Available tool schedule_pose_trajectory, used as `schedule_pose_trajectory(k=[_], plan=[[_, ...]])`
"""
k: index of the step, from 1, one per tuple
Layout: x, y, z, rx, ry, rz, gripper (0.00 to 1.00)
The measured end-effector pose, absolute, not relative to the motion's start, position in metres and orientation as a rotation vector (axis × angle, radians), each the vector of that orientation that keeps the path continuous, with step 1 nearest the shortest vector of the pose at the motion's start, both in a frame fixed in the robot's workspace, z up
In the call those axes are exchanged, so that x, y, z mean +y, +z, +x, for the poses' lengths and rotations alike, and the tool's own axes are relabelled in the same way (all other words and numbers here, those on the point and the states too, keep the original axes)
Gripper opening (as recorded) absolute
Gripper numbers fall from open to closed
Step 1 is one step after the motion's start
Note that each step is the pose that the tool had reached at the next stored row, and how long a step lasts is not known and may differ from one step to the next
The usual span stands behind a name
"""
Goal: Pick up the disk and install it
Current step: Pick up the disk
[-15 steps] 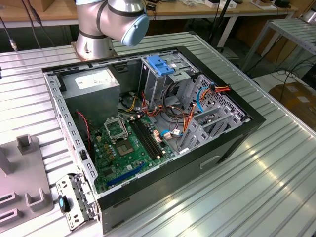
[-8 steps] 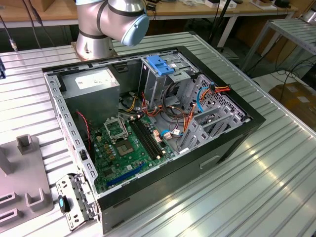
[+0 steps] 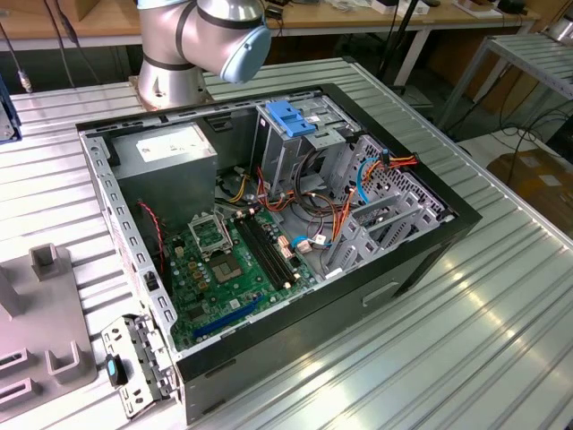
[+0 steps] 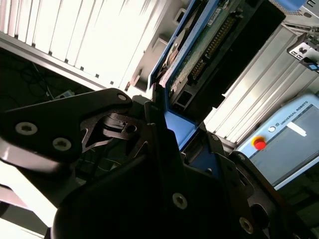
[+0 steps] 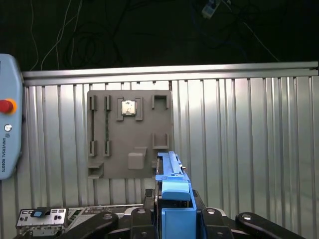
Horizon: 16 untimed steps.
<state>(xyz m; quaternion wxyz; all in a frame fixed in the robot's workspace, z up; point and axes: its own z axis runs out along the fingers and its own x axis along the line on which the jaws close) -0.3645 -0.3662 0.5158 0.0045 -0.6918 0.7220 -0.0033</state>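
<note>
My gripper (image 5: pixel 174 211) is shut on the disk (image 5: pixel 172 191), whose bright blue carrier rail stands out between the black fingers (image 5: pixel 224 219). In the second wrist view the disk (image 4: pixel 209 45) shows its green circuit-board side and blue rail, clamped in the gripper (image 4: pixel 167 124). The disk hangs in the air above the ribbed metal table (image 5: pixel 249 139), next to a grey fixture plate (image 5: pixel 129 134). The open computer case (image 3: pixel 421 260) lies on the table in the exterior view, with a metal drive cage (image 3: pixel 277 143) topped by a blue latch (image 3: pixel 291 116).
The arm's base (image 3: pixel 179 54) stands behind the case. A grey box with a white label (image 3: pixel 166 152) fills one case corner; cables (image 3: pixel 358 179) cross near the cage. The fixture plate holds a small chip (image 5: pixel 128 107). A control pendant (image 5: pixel 7 129) with a red button lies beside it.
</note>
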Motion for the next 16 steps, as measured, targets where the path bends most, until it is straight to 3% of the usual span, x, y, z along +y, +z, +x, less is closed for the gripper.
schedule_pose_trajectory(k=[16], plan=[[-0.366, 0.516, -0.345, 2.262, -0.010, -2.167, 0.37]])
